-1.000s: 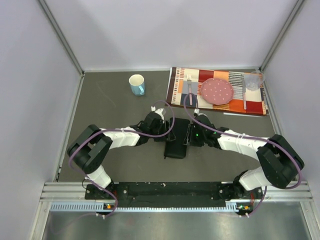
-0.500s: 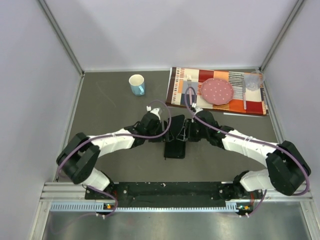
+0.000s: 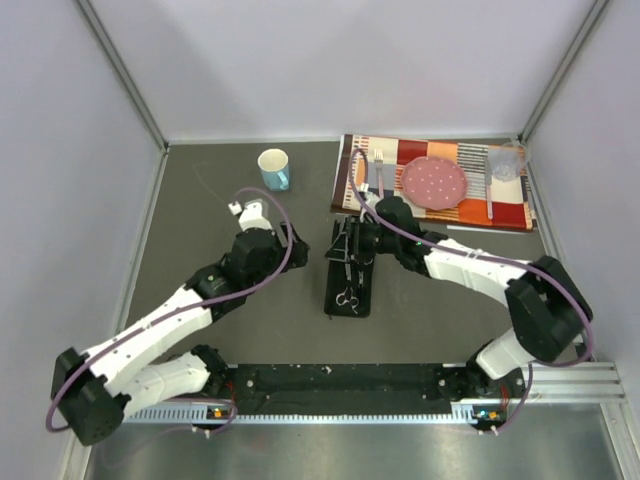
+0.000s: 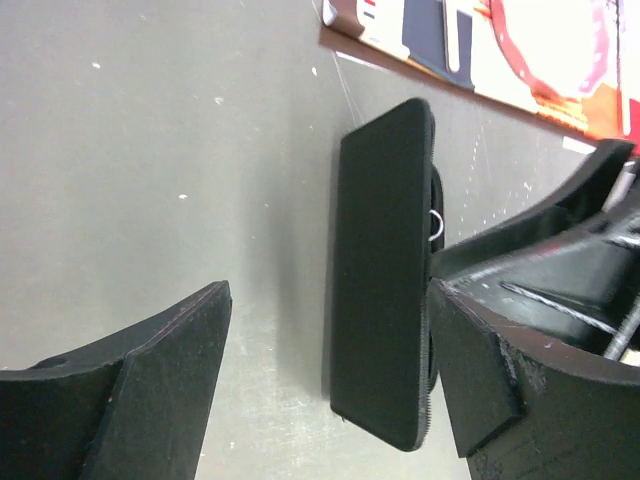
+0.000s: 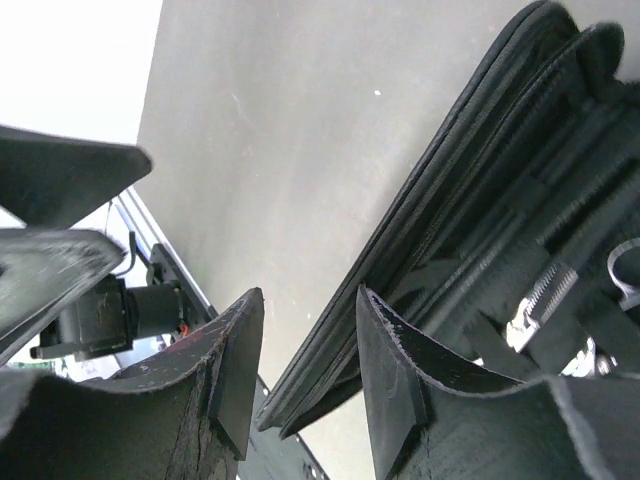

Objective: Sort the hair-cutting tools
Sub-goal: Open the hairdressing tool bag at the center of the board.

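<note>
- scissors (image 3: pixel 347 298) – silver pair lying inside the open black case (image 3: pixel 362 306), toward its near end, at mid-table
- more silver metal strapped into the case interior in the right wrist view; the combs can't be made out among the dark contents
- case lid (image 3: pixel 342 243) stands up on edge along the far-left side of the case, tilted
- right gripper (image 5: pixel 310 295) – at the far end of the case by the lid, fingers partly apart with the lid's zip edge running between them; can't tell if it's actually pinching it
- left gripper (image 4: pixel 328 300) – spread wide, holding nothing, off to the left of the case and apart from it, with the lid's outer face in front of it
- blue mug (image 3: pixel 273 168) at the far left of the table (image 3: pixel 200 200), well apart from the case
- striped placemat (image 3: pixel 440 210) at the far right, just beyond the case – pink dotted plate (image 3: pixel 434 180), fork (image 3: pixel 378 170) and clear glass (image 3: pixel 506 162) on it
</note>
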